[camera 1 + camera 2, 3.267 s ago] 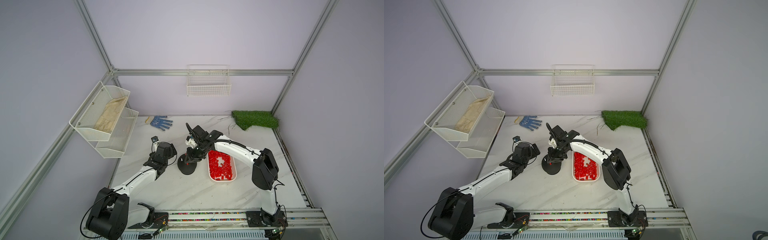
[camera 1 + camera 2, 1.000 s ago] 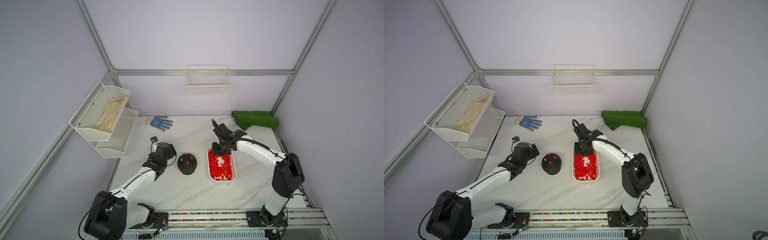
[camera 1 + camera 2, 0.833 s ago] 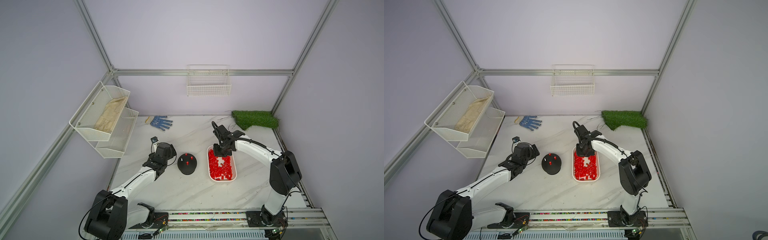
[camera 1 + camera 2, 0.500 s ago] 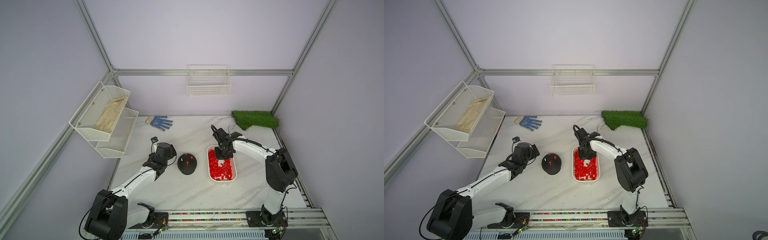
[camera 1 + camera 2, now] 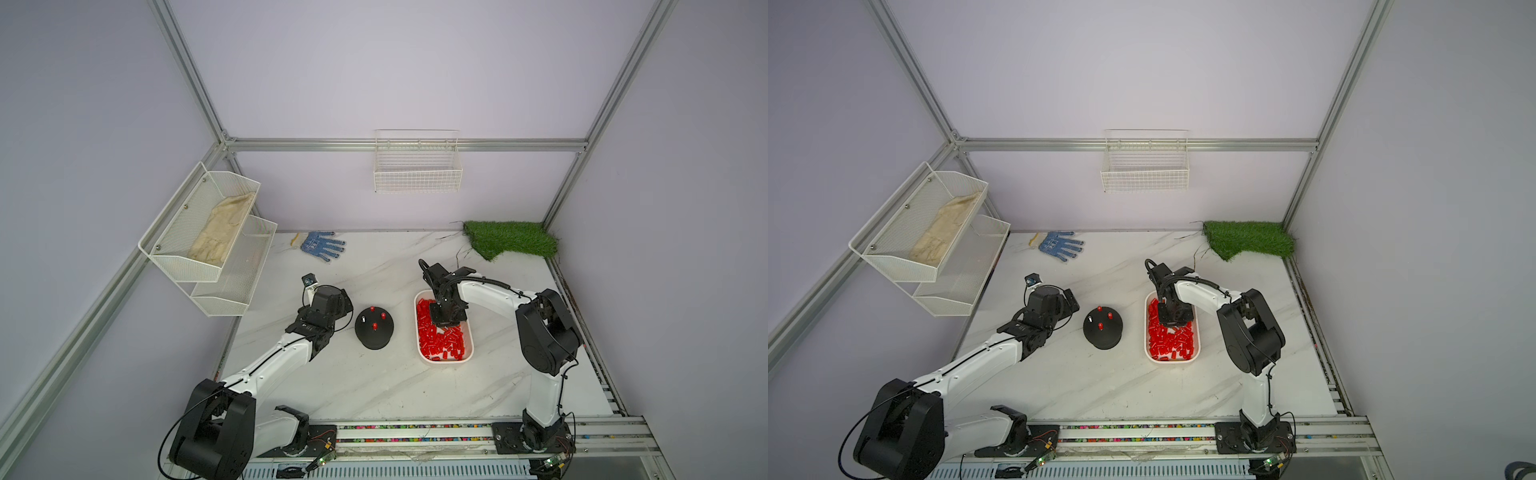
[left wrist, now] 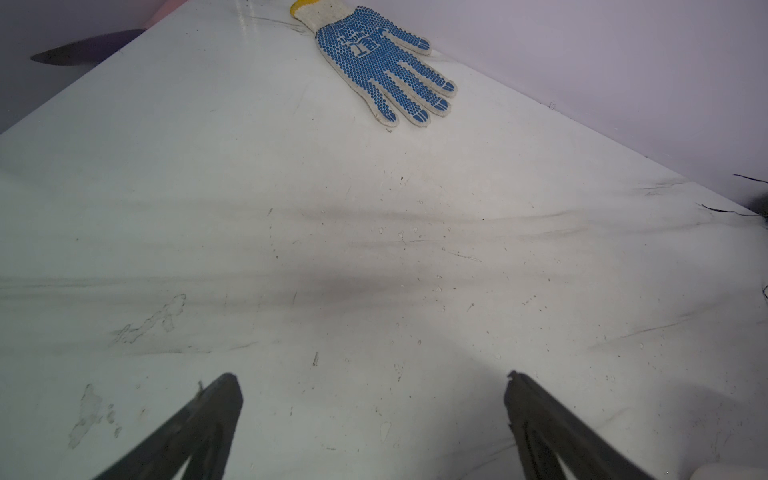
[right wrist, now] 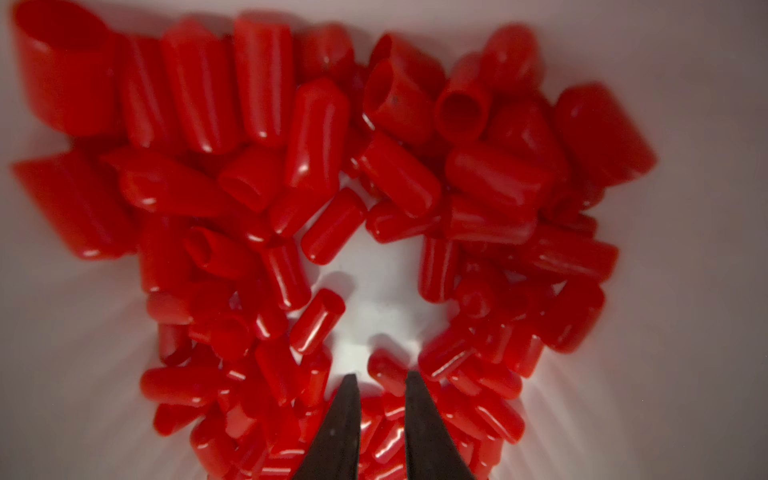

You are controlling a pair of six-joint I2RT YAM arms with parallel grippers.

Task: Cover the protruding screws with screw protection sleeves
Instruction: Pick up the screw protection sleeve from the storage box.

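Now the right pincer (image 7: 380, 374), slightly parted (nothing gripped), is hovering over red caps (image 5: 440, 343) in the tray (image 5: 444, 361) at three o'clock from the dome (image 5: 374, 340), likely seeking one for its bare screw (image 5: 363, 319); the left pincer (image 6: 372, 382) is hanging open at nine o'clock.

The left arm (image 5: 274, 361) is stretching forward low. The left hand (image 6: 374, 386) is pointing ahead and holding its fingers (image 6: 216, 411) wide apart, gripping nothing. The right arm (image 5: 486, 293) is reaching forward and bending down at the wrist. The right hand (image 7: 380, 382) is pointing straight downward, its fingers (image 7: 419, 415) standing parted by a narrow gap.
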